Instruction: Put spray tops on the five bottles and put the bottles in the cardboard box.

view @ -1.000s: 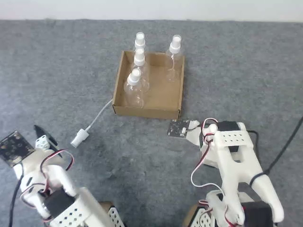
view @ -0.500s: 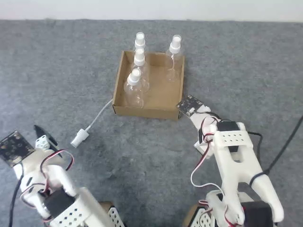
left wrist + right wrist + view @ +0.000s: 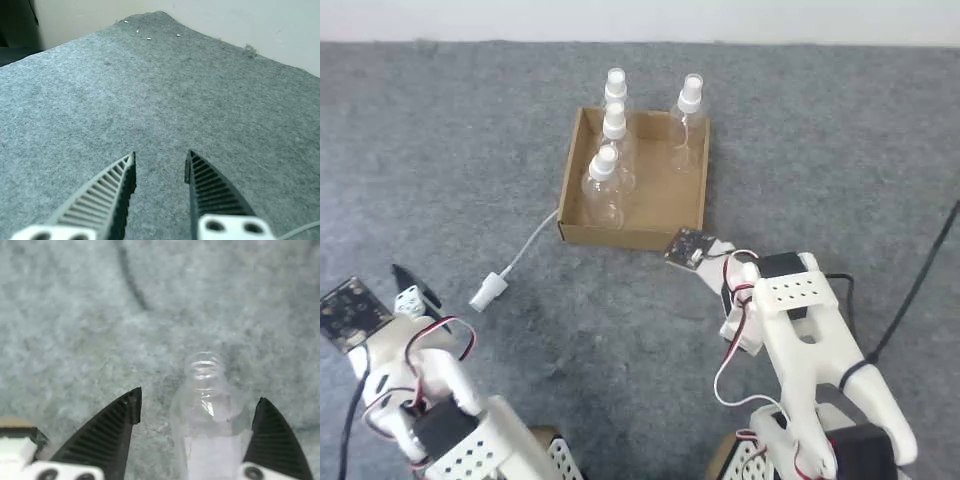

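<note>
High view: we find four capped bottles (image 3: 603, 188) standing in the box (image 3: 650, 212). A loose spray top (image 3: 488, 291) lies on the carpet (image 3: 440, 150), between the box and the left arm (image 3: 415, 370). The right arm (image 3: 800, 300) sits by the box's near edge.

Left wrist view: the left gripper (image 3: 161, 155) is narrowly parted, holding nothing, over bare carpet.

Right wrist view: the right gripper (image 3: 200, 396) is spread wide around an uncapped bottle (image 3: 209, 422) lying on the carpet, not clamped.
</note>
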You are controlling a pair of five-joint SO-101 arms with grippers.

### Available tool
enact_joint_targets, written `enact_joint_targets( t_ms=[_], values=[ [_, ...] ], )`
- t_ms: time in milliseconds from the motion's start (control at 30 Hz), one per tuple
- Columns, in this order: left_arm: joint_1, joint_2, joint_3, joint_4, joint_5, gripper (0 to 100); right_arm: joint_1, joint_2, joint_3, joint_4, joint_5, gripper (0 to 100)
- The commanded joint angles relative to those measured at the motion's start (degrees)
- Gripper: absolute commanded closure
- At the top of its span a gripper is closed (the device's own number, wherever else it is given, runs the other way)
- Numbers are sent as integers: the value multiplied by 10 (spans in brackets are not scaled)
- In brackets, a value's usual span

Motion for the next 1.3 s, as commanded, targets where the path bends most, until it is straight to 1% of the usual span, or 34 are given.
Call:
enact_joint_targets(
  t_ms=[0, 200, 333, 467, 767, 933, 1167, 1200, 1267],
  values=[
    [3, -11, -6, -19, 3, 844, -1, -22, -35, 10, 57, 688],
    [3, -11, -6, -19, 3, 844, 26, 15, -35, -11, 123, 690],
    [3, -11, -6, -19, 3, 844, 58, 57, -36, -51, 142, 692],
    [3, -11, -6, -19, 3, 844, 81, 66, -38, -55, 161, 692],
    [4, -11, -6, -19, 3, 844, 86, 24, -38, -51, 161, 696],
    [4, -11, -6, -19, 3, 844, 85, 23, -37, -52, 161, 788],
    [4, -11, -6, -19, 3, 844, 94, 16, -38, -51, 158, 844],
    [4, -11, -6, -19, 3, 844, 92, 12, -38, -51, 154, 855],
    [4, -11, -6, -19, 3, 844, 90, -4, -38, -46, 115, 876]
  ],
)
